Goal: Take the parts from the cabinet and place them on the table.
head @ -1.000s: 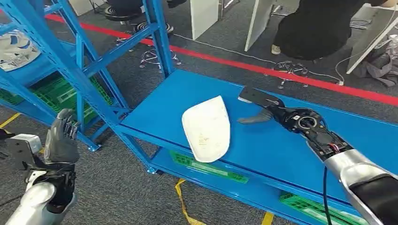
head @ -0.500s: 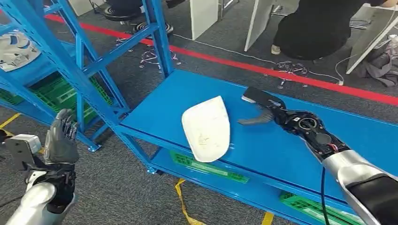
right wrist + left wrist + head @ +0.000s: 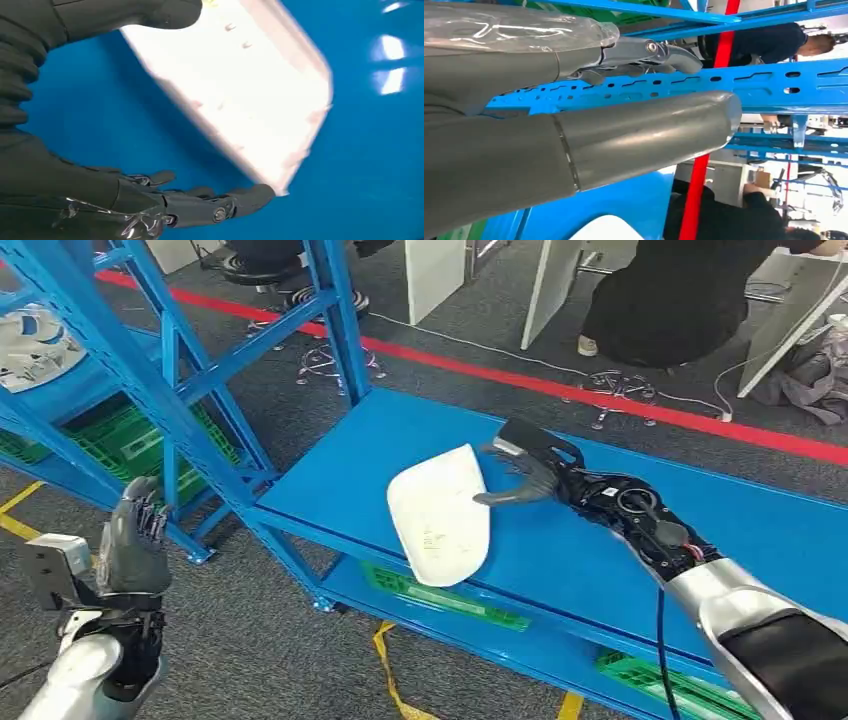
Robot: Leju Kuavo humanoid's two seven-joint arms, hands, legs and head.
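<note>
The white part (image 3: 440, 512) lies flat on the blue tabletop (image 3: 600, 550), one end overhanging the near edge. The right hand (image 3: 525, 472) hovers at its far side, fingers (image 3: 220, 202) spread apart around one corner and clamped on nothing. The part appears to be a thin, rigid, lightweight moulded shell with a smooth, probably slippery surface; grip it across a raised edge, not the flat face. The left hand (image 3: 133, 540) hangs beside the cabinet (image 3: 150, 380), fingers loosely apart, holding nothing.
</note>
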